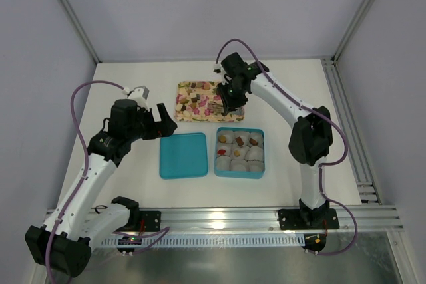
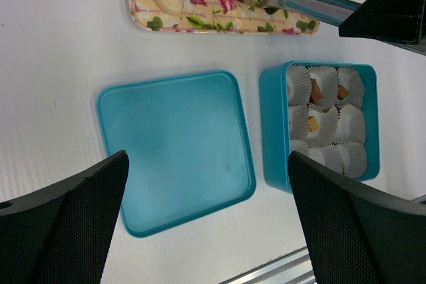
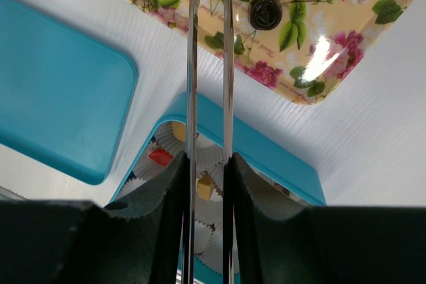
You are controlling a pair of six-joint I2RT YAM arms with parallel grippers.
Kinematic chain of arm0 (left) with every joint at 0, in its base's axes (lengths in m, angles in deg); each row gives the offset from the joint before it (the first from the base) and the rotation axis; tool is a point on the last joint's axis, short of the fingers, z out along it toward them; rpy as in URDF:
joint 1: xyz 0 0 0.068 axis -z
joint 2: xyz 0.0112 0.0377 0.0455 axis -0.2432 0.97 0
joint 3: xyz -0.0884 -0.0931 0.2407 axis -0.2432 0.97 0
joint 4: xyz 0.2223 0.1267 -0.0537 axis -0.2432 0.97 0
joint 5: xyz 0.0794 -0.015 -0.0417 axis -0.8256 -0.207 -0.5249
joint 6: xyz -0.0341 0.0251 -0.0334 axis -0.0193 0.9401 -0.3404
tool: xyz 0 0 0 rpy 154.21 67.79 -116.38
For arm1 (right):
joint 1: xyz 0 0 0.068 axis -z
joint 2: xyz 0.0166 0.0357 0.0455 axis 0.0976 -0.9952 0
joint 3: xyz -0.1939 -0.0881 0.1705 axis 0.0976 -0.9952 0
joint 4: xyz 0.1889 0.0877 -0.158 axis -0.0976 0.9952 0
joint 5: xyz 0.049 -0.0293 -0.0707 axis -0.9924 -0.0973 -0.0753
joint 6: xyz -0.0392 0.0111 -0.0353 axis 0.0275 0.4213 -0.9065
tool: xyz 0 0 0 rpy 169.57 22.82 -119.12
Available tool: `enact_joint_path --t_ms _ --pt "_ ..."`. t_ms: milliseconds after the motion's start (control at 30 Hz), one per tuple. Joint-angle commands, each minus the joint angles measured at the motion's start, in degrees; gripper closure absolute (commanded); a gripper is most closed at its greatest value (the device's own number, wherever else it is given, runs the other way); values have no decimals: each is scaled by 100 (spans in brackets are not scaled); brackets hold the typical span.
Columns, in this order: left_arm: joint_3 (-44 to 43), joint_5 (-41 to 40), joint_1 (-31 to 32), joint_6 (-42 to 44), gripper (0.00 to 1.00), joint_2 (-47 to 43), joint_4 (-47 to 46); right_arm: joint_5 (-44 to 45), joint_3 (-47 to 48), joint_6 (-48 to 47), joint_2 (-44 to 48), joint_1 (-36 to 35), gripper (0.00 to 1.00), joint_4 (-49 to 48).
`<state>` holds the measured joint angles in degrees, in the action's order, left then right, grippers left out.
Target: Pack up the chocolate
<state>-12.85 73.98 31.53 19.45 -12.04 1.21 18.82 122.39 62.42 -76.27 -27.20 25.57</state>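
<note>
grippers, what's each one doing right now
Left gripper: open, holding nothing.
Right gripper: shut on the tongs.

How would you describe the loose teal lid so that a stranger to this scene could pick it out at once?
Find the flowered tray in the middle of the table; nearer the arms lie two teal squares side by side. The lid is the one on the side of the left arm, apart from the box: flat and bare, while the box holds white paper cups.
</note>
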Motion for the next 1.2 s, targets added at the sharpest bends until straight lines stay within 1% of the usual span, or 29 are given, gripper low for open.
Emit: enact_joint_path --t_ms 0,767,967,1167 --pt "-9 -35 -23 27 0 -107 -62 -114 270 105 407 19 67 -192" --pt "-18 -26 -14 27 0 -142 -62 -307 165 237 750 247 68 -245" --pt "-9 -34 -14 27 0 -159 -62 -325 -72 264 1066 300 68 -236" --pt "-9 -17 -23 18 0 -195 -62 -351 -450 334 1628 327 68 -131"
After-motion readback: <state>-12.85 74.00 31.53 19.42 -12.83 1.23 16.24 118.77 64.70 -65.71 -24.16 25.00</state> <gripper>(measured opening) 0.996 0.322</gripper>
